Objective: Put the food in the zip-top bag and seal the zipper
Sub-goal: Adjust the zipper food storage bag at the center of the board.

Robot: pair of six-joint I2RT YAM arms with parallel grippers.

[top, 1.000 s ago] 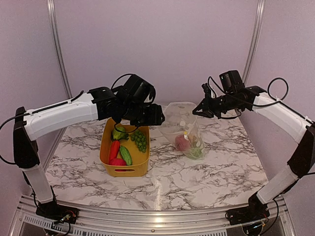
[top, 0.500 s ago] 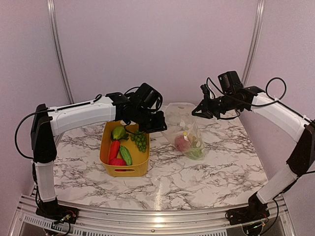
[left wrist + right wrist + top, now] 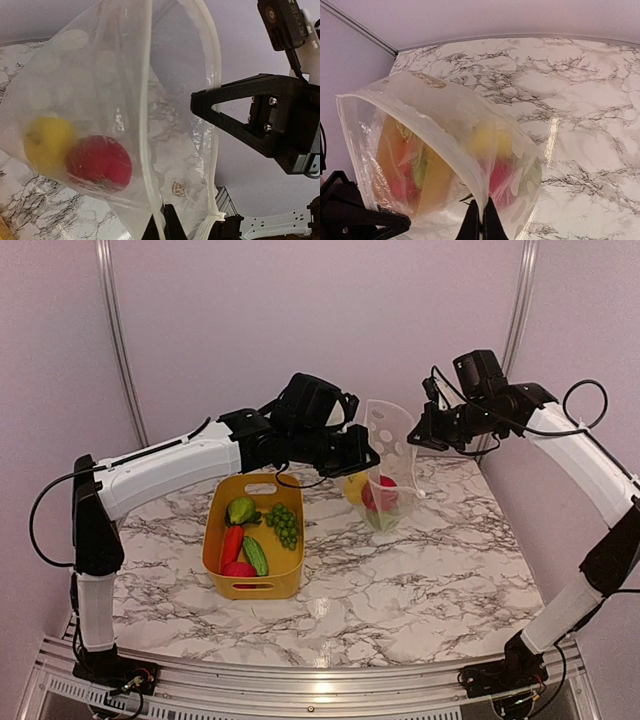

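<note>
The zip-top bag point(image 3: 388, 445) hangs upright above the table, held from both sides. My left gripper point(image 3: 366, 456) is shut on its left mouth edge and my right gripper point(image 3: 420, 433) is shut on its right edge. In the left wrist view my left gripper point(image 3: 162, 226) pinches the white zipper point(image 3: 145, 125), and the mouth gapes open. A yellow lemon point(image 3: 47, 145) and a red apple point(image 3: 100, 162) lie inside. In the right wrist view my right gripper point(image 3: 481, 221) clamps the bag point(image 3: 435, 107). More food, such as the green grapes point(image 3: 284, 525), lies in the bin.
The yellow bin point(image 3: 219, 533) stands left of centre on the marble table point(image 3: 430, 580). It holds a green fruit point(image 3: 241, 510), a red carrot point(image 3: 232, 543), a cucumber point(image 3: 256, 555) and a red piece point(image 3: 238, 569). Metal frame posts rise at the back corners.
My left arm swung right from above the bin to the bag and shut on its edge. My right gripper raised the bag off the table, so it now hangs upright.
</note>
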